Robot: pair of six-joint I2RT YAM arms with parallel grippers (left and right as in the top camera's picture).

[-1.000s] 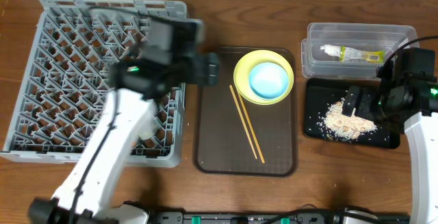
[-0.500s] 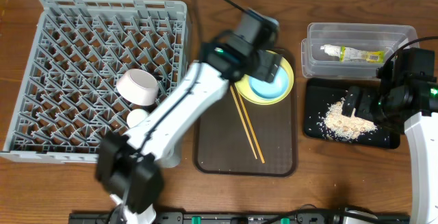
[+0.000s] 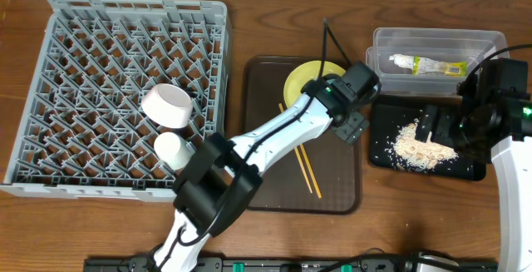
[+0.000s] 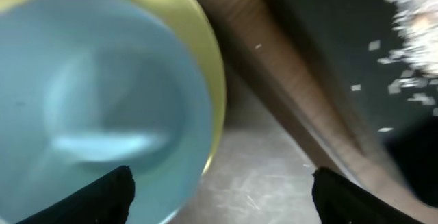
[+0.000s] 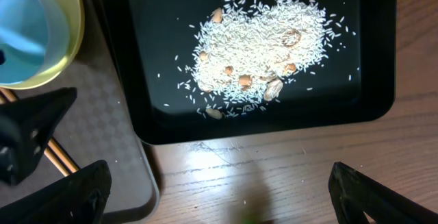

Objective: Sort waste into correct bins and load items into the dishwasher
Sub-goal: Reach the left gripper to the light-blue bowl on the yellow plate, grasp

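Observation:
A blue bowl [image 4: 102, 101] sits in a yellow plate [image 3: 301, 81] at the back of the brown tray [image 3: 266, 189]. Two chopsticks [image 3: 301, 162] lie on the tray. My left gripper [image 3: 353, 121] is open and empty, low over the tray's right edge beside the plate; in the left wrist view [image 4: 222, 196] its fingers straddle the plate's rim. My right gripper [image 3: 432, 126] is open and empty above the black tray [image 3: 470, 168] of rice and scraps [image 5: 260, 46]. In the right wrist view the black tray shows beyond its fingers [image 5: 219, 196].
A grey dish rack [image 3: 116, 22] at the left holds a white bowl [image 3: 169, 106] and a white cup [image 3: 172, 149]. A clear bin [image 3: 438, 41] at the back right holds a tube [image 3: 428, 65]. My left arm crosses the brown tray diagonally.
My left arm has swung from over the rack rightward across the brown tray to its right edge. The bowl and cup in the rack are uncovered. The right arm has not moved.

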